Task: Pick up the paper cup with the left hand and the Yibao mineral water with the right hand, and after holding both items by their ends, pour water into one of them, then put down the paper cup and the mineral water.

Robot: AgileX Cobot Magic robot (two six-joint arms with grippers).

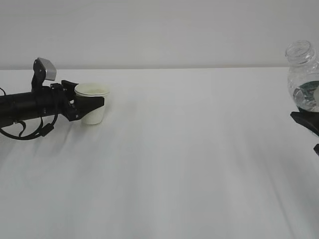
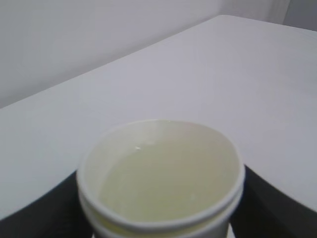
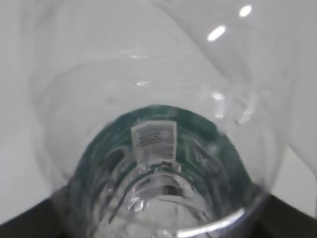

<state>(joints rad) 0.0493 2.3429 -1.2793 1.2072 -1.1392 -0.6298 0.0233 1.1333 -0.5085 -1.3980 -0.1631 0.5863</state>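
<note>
Paper cup (image 1: 92, 103): upright between the left hand (image 1: 85, 107) fingers, which pinch its sides (pale liquid inside).
Yibao mineral water (image 1: 303, 74): capless, between the right hand (image 1: 305, 121) fingers, gripped at its lower body.
Table (image 1: 189, 159): white.

Paper cup (image 1: 92, 104) left; Yibao mineral water (image 1: 304, 74) right

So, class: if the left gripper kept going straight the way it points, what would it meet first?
The left gripper, already around the paper cup, points right across bare table; the way looks free.
</note>
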